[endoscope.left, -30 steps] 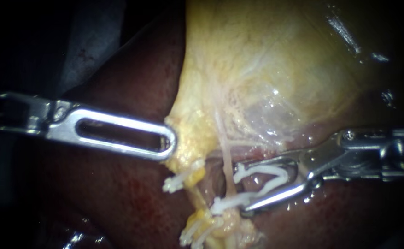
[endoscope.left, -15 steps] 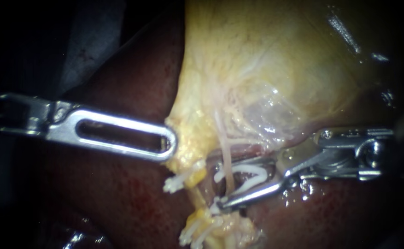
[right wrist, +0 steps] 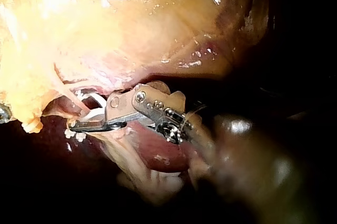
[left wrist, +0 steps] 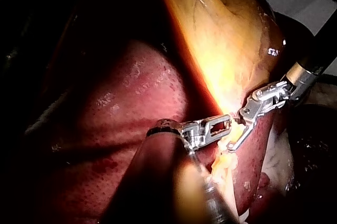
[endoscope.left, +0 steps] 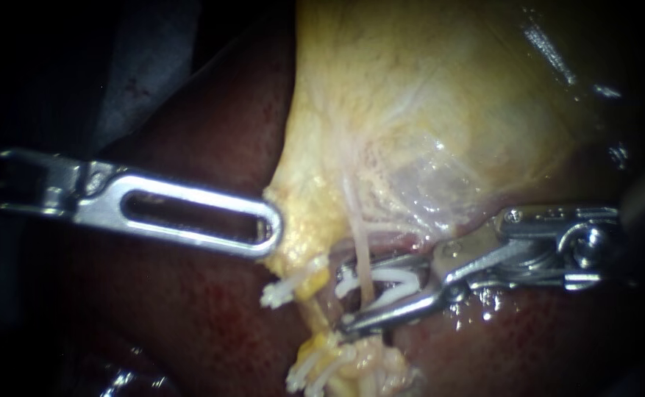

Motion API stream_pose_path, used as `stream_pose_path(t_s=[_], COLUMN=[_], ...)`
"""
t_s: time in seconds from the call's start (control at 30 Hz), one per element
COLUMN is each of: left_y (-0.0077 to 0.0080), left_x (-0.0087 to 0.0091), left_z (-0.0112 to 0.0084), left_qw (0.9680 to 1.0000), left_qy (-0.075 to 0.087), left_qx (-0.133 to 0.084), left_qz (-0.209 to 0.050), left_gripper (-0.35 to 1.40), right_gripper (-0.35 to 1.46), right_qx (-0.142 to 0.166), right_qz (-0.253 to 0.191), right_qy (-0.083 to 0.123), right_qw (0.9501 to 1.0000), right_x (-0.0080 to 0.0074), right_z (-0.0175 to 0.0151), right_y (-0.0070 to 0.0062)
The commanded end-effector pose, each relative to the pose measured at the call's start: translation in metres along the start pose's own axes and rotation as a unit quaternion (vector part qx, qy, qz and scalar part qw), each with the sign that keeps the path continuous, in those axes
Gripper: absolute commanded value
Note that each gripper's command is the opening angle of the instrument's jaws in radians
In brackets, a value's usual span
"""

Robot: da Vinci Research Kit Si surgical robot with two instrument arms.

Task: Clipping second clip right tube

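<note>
Silver metal makes up both tools, and there are two of them. The right tool [endoscope.left: 343,297] comes in from the right side. Its two thin jaws hold one white clip [endoscope.left: 390,282] between them, one jaw above it and one below. The clip is bent like a V and is not pressed flat.

The right tube [endoscope.left: 361,250] is one thin pale string. It runs down from the gallbladder [endoscope.left: 425,110] and passes between the two legs of the clip, close to the tips of the jaws. So the clip sits around the tube, a little below the spot where the tube leaves the yellow skin.

The left tool [endoscope.left: 266,229] comes in from the left side. Its jaw has one long hole in it. Its jaws pinch the yellow edge of the gallbladder, just to the left of the tube.

There are more white clips near by. One side clip [endoscope.left: 278,292] sticks out of a yellow strand just under the tip of the left tool. A bunch of clips [endoscope.left: 313,370] sits lower down on a yellow lump, too close together to count. A small white bit also shows at the tip of the right tool's lower jaw, mostly hidden.

The liver [endoscope.left: 212,323] is dark red and wet. It lies under and around all of this.
</note>
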Motion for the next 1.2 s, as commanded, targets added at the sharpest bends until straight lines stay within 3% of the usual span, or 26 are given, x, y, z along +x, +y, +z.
stream_pose_path(t_s=[0.03, 0.13, 0.4, 1.2], left_y=[0.0, 0.0, 0.0001, 0.0001], left_x=[0.0, 0.0, 0.0, -0.0001], left_z=[0.0, 0.0, 0.0, 0.0], left_qw=[1.0, 1.0, 1.0, 1.0], left_qy=[0.0, 0.0, 0.0, 0.0], left_qx=[0.0, 0.0, 0.0, 0.0], left_qz=[0.0, 0.0, 0.0, 0.0], left_gripper=[-0.35, -0.35, -0.35, -0.35], right_gripper=[0.08, -0.07, -0.25, -0.28], right_qx=[0.0, -0.002, 0.002, 0.007], right_qz=[0.012, 0.017, 0.021, 0.02], right_qy=[-0.001, -0.006, -0.01, -0.015], right_qw=[0.9999, 0.9998, 0.9997, 0.9997], right_x=[0.0001, 0.0, 0.0, -0.0001], right_z=[-0.0002, -0.0003, -0.0005, -0.0005], right_y=[-0.0001, 0.0, 0.0001, 0.0])
